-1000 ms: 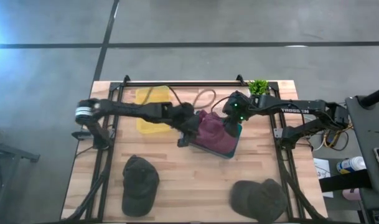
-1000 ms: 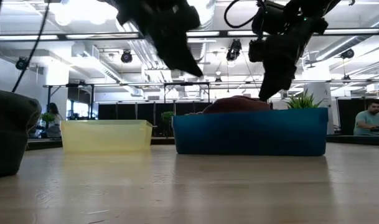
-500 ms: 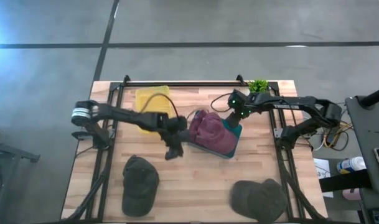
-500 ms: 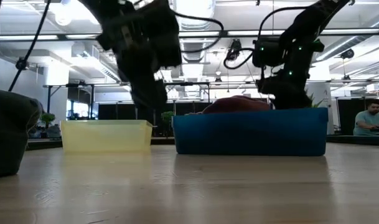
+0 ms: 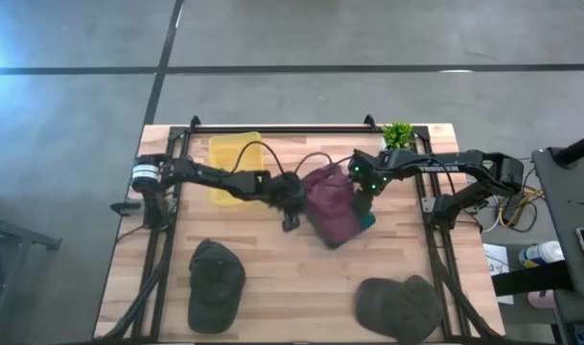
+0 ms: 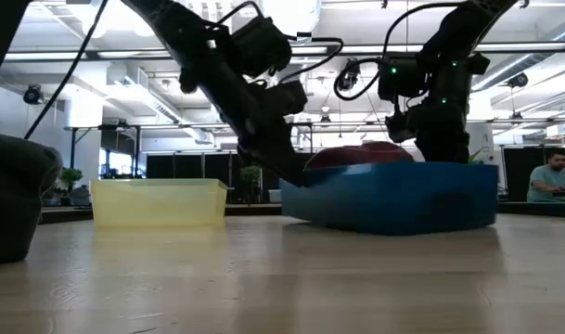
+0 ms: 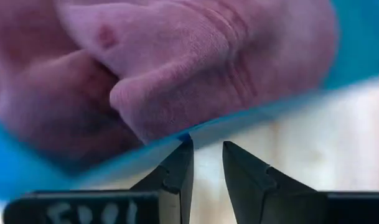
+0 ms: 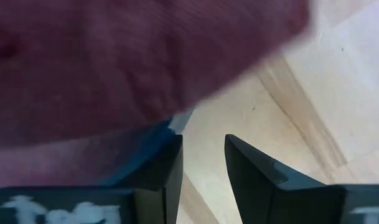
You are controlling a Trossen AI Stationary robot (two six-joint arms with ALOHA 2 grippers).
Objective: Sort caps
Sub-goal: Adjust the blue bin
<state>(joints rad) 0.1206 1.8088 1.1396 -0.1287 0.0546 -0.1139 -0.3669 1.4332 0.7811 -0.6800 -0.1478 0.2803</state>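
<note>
Care with the blue plastic bin matters most now, because it sits skewed on the wooden table and, in the low view, one end looks tipped up. One maroon fabric cap lies inside it, bulging over its rim.

Your left gripper is at the bin's edge on the yellow plastic bin's side. Its jaws are parted only a little, and bare wood shows through the gap, so it grasps nothing. Your right gripper is at the opposite edge of the blue bin. Its jaws are likewise slightly parted with nothing between them, and a maroon cap overhangs just above.

I judge the step to be settling this bin, so bring both grippers away from its walls gently and evenly. A one-sided nudge could spill the cap.

The two dark olive fabric caps lie on the table well apart from the blue bin, on the near side. They are not yet sorted.
</note>
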